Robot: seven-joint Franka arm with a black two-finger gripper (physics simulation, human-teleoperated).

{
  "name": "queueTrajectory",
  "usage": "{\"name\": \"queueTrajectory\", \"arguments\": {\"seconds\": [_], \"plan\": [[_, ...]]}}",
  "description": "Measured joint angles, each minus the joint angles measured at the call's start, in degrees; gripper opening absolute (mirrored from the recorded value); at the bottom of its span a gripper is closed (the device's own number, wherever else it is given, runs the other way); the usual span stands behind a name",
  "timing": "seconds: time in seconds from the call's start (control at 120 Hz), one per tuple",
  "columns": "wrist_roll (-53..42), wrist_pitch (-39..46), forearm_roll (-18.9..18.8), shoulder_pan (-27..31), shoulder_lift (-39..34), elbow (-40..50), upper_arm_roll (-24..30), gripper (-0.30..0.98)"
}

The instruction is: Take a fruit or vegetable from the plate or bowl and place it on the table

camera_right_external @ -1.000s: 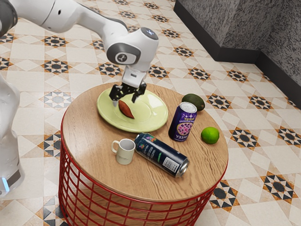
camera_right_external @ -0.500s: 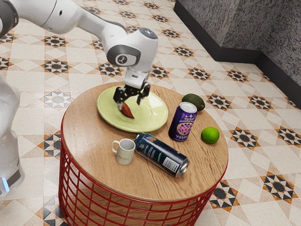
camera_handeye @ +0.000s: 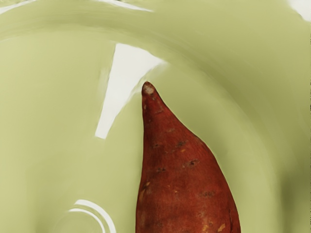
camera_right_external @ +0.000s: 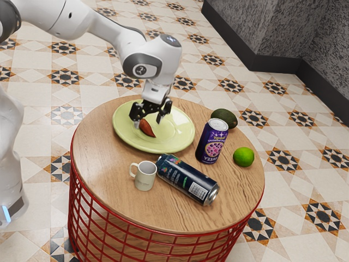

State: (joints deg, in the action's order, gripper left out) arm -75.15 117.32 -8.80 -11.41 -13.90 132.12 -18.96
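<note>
Unreadable lettering [camera_right_external: 219,138] on purple can [camera_right_external: 210,144], illegible white label [camera_right_external: 198,190] on dark can [camera_right_external: 182,176]

White robotic arm with dark grey joint covers. The forearm [camera_right_external: 90,21] comes in from the exterior view's upper left and slopes down toward its right, to a rounded wrist [camera_right_external: 162,54] that bends downward. Below it hangs the black two-finger gripper [camera_right_external: 149,121], its fingers [camera_right_external: 162,113] spread apart and pointing down. A blue light [camera_right_external: 6,213] glows low on the arm's white base [camera_right_external: 13,185].
</note>
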Motion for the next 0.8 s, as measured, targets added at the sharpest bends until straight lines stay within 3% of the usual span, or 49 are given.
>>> {"name": "queueTrajectory", "arguments": {"seconds": [0.3,0.542,0.8], "plan": [[-0.14,-0.10,0.35,-0.21,0.48,0.44,-0.61,0.68],[0.37,0.12,0.71,-0.26,0.23,0.14,-0.73,0.24],[0.83,-1.99,0.14,-5.14,-7.54,-4.81,-0.82,0.18]]}}
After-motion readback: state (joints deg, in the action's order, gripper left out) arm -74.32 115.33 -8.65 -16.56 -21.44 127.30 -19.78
